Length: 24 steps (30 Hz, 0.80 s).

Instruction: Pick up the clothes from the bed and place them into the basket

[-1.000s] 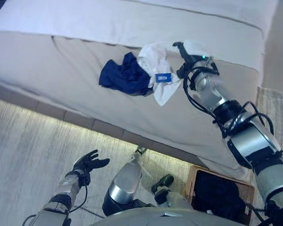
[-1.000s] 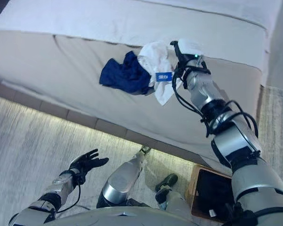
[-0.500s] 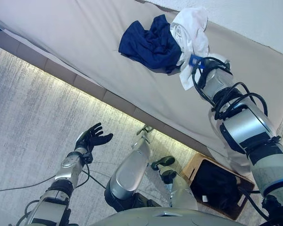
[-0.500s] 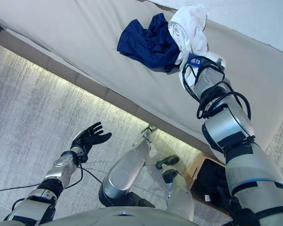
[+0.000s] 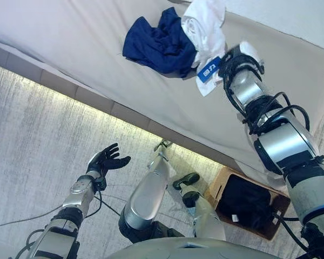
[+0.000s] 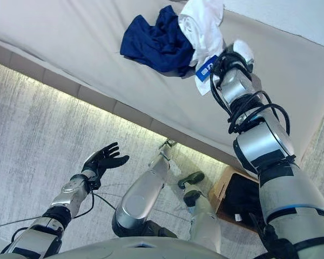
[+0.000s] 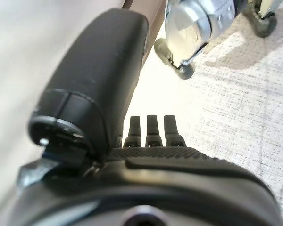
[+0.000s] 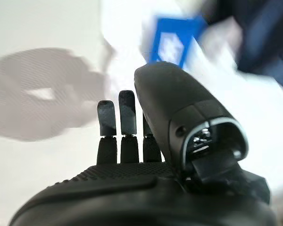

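A navy blue garment and a white garment with a blue tag lie bunched together on the beige bed. My right hand rests on the bed just right of the tag, at the white garment's edge. In the right wrist view its fingers are closing, and reach over white cloth towards the tag. My left hand is open and empty, low over the floor; the left wrist view shows its fingers straight.
A brown basket with a dark inside stands on the floor at the lower right, next to the bed's side. A lit strip runs along the bed's base. Pale carpet covers the floor on the left.
The whole picture has shifted, so the camera has moved. My right hand has reached down beside the white garment's tag. My left hand stays open over the floor.
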{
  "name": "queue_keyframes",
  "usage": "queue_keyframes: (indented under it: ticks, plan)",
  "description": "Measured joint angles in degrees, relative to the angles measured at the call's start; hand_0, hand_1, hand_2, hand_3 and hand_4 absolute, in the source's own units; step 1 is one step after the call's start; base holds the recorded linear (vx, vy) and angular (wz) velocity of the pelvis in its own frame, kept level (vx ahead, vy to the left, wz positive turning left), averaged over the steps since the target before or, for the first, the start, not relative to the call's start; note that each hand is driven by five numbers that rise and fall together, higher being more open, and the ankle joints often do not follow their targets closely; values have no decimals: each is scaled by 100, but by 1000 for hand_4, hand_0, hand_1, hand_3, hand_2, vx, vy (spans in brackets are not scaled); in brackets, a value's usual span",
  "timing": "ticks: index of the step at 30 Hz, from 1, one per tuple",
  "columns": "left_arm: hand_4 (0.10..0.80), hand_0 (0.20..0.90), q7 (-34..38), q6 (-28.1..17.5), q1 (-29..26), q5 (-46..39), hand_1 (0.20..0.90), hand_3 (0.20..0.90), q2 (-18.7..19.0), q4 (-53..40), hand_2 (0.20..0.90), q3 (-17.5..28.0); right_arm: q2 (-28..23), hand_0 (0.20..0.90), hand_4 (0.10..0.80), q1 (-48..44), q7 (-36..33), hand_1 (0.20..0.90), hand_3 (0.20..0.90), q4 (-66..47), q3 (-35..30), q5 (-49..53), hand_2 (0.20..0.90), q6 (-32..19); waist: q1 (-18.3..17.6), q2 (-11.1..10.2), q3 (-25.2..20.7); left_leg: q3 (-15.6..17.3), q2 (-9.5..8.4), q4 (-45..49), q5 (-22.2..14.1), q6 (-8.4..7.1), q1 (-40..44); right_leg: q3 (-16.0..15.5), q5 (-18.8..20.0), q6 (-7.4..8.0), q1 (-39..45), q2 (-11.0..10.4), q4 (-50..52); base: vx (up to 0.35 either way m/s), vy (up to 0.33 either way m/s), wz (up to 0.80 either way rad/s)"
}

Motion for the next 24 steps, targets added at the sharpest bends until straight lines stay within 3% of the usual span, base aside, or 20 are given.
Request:
queue_keyframes:
  ticks: [2,4,5,9,16,18,21,24]
  plan:
    - [800,900,-4,1,-3,30,900,900,-6,77,900,-34,-86,300,100,0,-238,300,200,-322,-34,149,300,-20,-59,-19,7,140,67,-191,13,-5,307,89,99,-31,249,59,-236,31,34,-29]
    - [800,900,-8,1,-1,42,900,900,-6,89,900,-34,-195,848,740,0,-252,848,840,-448,-32,147,848,-9,-126,-32,1,175,84,-319,18,-12,531,133,132,-46,461,101,-409,35,52,-14]
    - [800,900,-8,-6,-4,43,900,900,-3,79,900,-34,-273,900,800,-2,-257,900,900,-524,-35,145,900,1,-167,-55,-5,198,95,-388,17,-14,634,157,142,-41,556,119,-493,31,88,-12]
    - [800,900,-75,-7,-84,45,900,900,-26,46,900,-146,-528,900,800,-2,73,900,900,-855,-33,131,900,14,-314,-119,-11,294,133,-465,25,-15,752,235,209,-100,627,152,-586,42,67,-13]
    - [800,900,150,-136,-253,108,900,900,-64,27,900,-261,-326,900,800,111,545,900,900,-854,-21,158,900,-58,-319,-119,-11,315,145,-442,26,-18,947,192,245,-153,973,240,-851,55,2,4]
    - [800,900,643,-252,-255,367,900,900,-57,-237,900,-249,-268,900,800,232,541,900,900,-1037,-47,159,900,-127,-326,-119,-12,317,162,-452,9,-30,1012,199,244,-154,1039,260,-850,116,33,6]
    - [800,900,2080,-325,-144,1425,900,900,174,-1132,900,-237,-87,900,800,1330,444,900,900,-1911,-105,130,900,-318,-333,-131,-19,335,153,-522,-25,-10,1309,213,241,-157,1294,232,-838,71,74,0]
    - [800,900,2863,-223,-168,2402,900,900,943,-2153,900,7,386,900,800,2573,269,900,900,-2536,-96,128,900,-301,-427,-197,-59,473,161,-508,-196,11,1407,356,237,-160,1315,200,-785,113,57,-16]
